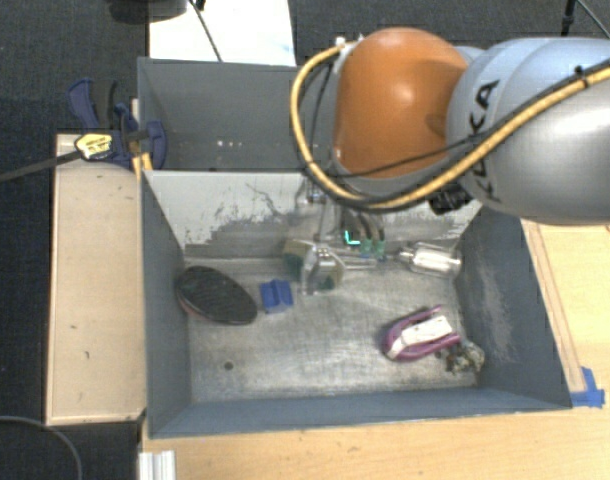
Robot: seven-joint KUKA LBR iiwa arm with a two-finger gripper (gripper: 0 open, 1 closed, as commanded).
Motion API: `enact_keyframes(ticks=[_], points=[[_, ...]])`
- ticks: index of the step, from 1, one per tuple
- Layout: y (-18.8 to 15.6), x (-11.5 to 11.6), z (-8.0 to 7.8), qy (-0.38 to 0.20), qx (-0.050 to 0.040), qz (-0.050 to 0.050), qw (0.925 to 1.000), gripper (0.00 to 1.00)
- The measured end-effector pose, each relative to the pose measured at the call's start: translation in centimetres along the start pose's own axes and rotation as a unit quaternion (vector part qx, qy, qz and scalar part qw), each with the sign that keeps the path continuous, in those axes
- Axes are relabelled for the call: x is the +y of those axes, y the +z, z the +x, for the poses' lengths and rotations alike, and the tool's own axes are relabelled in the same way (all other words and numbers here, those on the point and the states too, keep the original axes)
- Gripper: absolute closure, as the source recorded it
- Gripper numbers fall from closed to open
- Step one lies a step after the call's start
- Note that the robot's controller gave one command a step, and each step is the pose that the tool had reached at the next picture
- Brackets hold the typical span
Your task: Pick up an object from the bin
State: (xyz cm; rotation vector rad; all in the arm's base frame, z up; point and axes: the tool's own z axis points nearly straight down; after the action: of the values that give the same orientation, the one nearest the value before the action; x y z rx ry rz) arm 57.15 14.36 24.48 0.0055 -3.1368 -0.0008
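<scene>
My gripper [322,268] hangs low over the middle of the bin, near the back wall, under the orange cover. A small blue block [276,295] lies just to its left on the bin floor. A clear and silver tube-like thing [431,260] lies to its right, close to the back wall. Further left rests a black oval brush [217,296]. Whether anything sits in the gripper is hidden by its own body.
A purple and white object [419,334] lies at the front right, with a small dark knobbly piece [464,360] beside it. The arm reaches in from the right and covers the bin's back right corner.
</scene>
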Motion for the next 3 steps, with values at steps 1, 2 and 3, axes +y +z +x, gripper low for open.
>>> enact_keyframes(ticks=[1, 2, 3], points=[[17.7, 6.2, 1.0, -0.051, -0.0035, 0.000, 0.9987, 0.00], [15.5, 10.2, -1.2, -0.040, -0.0052, -0.002, 0.9992, 0.00], [15.7, 9.9, -1.0, -0.037, -0.0028, 0.000, 0.9993, 1.00]])
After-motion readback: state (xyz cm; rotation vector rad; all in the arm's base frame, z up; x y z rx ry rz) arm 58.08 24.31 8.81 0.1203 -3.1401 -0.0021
